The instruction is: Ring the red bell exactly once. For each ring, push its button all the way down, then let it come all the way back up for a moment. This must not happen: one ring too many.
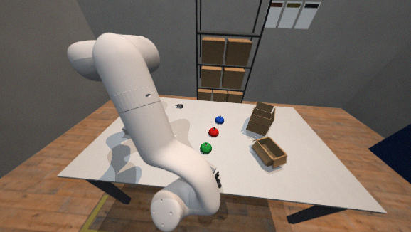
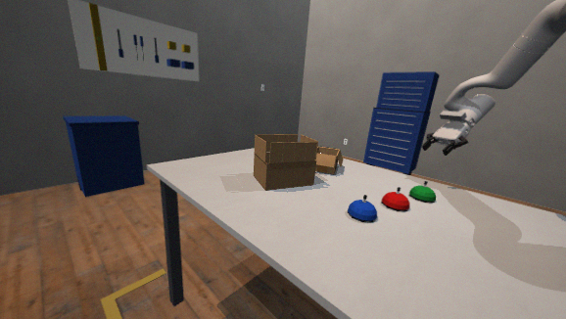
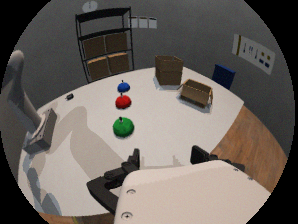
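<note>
The red bell [image 1: 213, 132] sits on the white table, in the middle of a row between a blue bell [image 1: 219, 119] and a green bell [image 1: 205, 147]. It also shows in the exterior view [image 2: 396, 200] and the wrist view [image 3: 123, 102]. Each bell has a small dark button on top. My gripper [image 2: 445, 145] is open and empty, high above the table and beyond the green bell [image 2: 422, 193], well apart from the red one. In the top view the arm hides most of the gripper [image 1: 217, 178]. Its fingers show in the wrist view [image 3: 162, 163].
An open cardboard box [image 1: 262, 117] stands behind a low open box [image 1: 269, 151] at the table's right. A small dark object [image 1: 179, 105] lies at the far table edge. A shelf with boxes [image 1: 225, 64] stands behind the table.
</note>
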`<state>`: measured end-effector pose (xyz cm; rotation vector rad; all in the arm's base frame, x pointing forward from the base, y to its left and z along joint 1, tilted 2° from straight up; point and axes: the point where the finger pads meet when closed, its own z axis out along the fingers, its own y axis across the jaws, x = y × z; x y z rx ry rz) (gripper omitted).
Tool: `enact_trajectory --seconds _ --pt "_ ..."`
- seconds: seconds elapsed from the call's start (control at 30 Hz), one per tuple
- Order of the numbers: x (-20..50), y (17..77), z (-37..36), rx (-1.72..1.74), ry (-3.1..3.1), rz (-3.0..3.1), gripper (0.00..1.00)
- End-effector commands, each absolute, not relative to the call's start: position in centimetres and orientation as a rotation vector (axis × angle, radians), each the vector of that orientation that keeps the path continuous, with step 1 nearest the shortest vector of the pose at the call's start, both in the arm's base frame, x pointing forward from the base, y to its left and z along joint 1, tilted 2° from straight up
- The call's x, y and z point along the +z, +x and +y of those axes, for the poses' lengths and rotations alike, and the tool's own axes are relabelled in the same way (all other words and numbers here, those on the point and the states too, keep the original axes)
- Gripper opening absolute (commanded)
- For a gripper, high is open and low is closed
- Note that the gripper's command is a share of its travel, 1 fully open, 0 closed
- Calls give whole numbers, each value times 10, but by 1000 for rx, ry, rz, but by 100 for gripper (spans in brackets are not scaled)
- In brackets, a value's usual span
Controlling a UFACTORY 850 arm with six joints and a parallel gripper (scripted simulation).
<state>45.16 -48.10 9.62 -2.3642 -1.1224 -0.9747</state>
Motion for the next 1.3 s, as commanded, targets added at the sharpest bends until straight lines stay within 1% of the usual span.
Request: enact_trajectory --seconds 0.0,0.1,0.2,0.27,0.33,0.37,0.43,0.53,0.6,0.63,0.77,0.83,0.9,1.0,1.07,1.27 --pt "87 471 -434 -745 -2386 -1129 100" --pt "80 482 -395 -561 -2414 -1149 100" --pt "80 482 -395 -561 -2414 -1149 100" --pt "74 493 -354 -373 -2454 -1185 100" --pt "74 493 -354 -373 -2454 -1185 100" --pt "72 498 -333 -284 -2479 -1210 100" --pt "72 498 -333 -284 -2479 -1210 100" --pt "70 508 -291 -130 -2533 -1272 100" --pt "70 508 -291 -130 -2533 -1272 100" --pt "71 512 -271 -70 -2562 -1308 100" --pt "71 512 -271 -70 -2562 -1308 100" --pt "72 522 -232 16 -2616 -1386 100" --pt "72 522 -232 16 -2616 -1386 100" --pt "75 530 -197 57 -2661 -1463 100" --pt "75 530 -197 57 -2661 -1463 100" --pt "80 539 -145 59 -2711 -1578 100"
